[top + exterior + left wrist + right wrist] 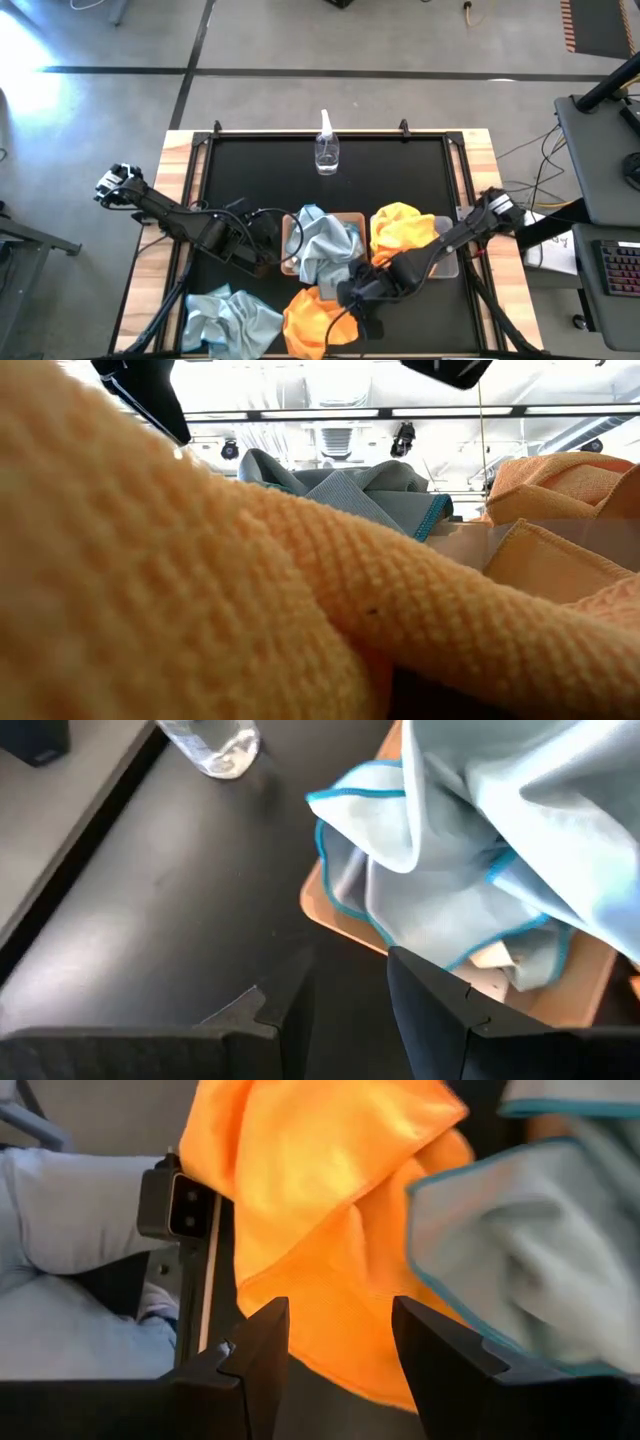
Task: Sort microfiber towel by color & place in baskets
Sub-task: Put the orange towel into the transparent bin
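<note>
Pale blue-grey towels [322, 243] are heaped in the tan basket [289, 240], and one fold spills over its near rim. An orange towel [402, 228] fills the grey basket [449, 264]. Another orange towel [315, 320] and a pale blue-grey towel [230, 318] lie crumpled on the mat near the table's near edge. My left gripper [272, 252] is open beside the tan basket's left wall [330, 915], touching nothing. My right gripper [350, 298] is open low over the loose orange towel [320, 1210]. My right gripper [340, 1345] stands open with one finger on each side of a fold of the loose orange towel [340, 1320], coming from the table's right and slanting down. Whether the fingers touch the cloth I cannot tell.
A small clear spray bottle [326, 150] stands upright near the far edge of the black mat [250, 180]. A raised black frame rims the mat. The loose orange towel fills the low view's foreground [200, 580]. A small black camera box [175, 1205] sits by the near edge.
</note>
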{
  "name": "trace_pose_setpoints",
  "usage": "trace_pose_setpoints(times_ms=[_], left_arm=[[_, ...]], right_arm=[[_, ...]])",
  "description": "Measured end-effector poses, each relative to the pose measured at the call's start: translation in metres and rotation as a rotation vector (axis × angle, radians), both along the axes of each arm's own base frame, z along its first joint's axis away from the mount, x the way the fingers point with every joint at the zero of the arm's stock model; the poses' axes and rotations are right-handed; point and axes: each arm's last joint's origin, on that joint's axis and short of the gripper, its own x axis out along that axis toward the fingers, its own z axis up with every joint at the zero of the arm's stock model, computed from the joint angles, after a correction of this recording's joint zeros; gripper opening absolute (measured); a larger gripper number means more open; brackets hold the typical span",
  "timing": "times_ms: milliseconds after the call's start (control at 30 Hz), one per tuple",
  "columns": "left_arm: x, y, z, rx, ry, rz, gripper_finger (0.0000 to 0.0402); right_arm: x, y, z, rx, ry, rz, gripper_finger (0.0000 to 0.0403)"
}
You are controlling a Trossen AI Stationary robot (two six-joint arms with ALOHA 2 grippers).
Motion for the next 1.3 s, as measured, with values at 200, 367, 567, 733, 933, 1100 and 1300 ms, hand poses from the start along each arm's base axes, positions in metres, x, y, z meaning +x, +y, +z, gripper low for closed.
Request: trace_pose_setpoints(times_ms=[200, 367, 567, 733, 933, 1100, 1300], left_arm=[[0.001, -0.003, 0.000, -0.024, -0.015, -0.011, 0.0113], [0.001, -0.005, 0.000, -0.027, -0.020, -0.019, 0.0113], [0.001, -0.009, 0.001, -0.036, -0.036, -0.033, 0.0113], [0.001, -0.013, 0.002, -0.046, -0.053, -0.049, 0.0113], [0.000, -0.020, 0.002, -0.073, -0.072, -0.075, 0.0113], [-0.001, -0.025, 0.002, -0.083, -0.079, -0.096, 0.0113], [-0.004, -0.030, 0.003, -0.085, -0.081, -0.117, 0.0113]], right_arm=[[0.013, 0.017, -0.028, 0.006, -0.003, 0.015, 0.0173], [0.022, 0.022, -0.046, 0.005, -0.002, 0.014, 0.0173], [0.034, 0.021, -0.075, -0.018, 0.033, -0.002, 0.0173], [0.042, 0.015, -0.097, -0.056, 0.071, -0.026, 0.0173], [0.049, 0.005, -0.106, -0.102, 0.072, -0.055, 0.0173], [0.051, 0.001, -0.106, -0.102, 0.071, -0.064, 0.0173], [0.050, 0.001, -0.107, -0.103, 0.081, -0.062, 0.0170]])
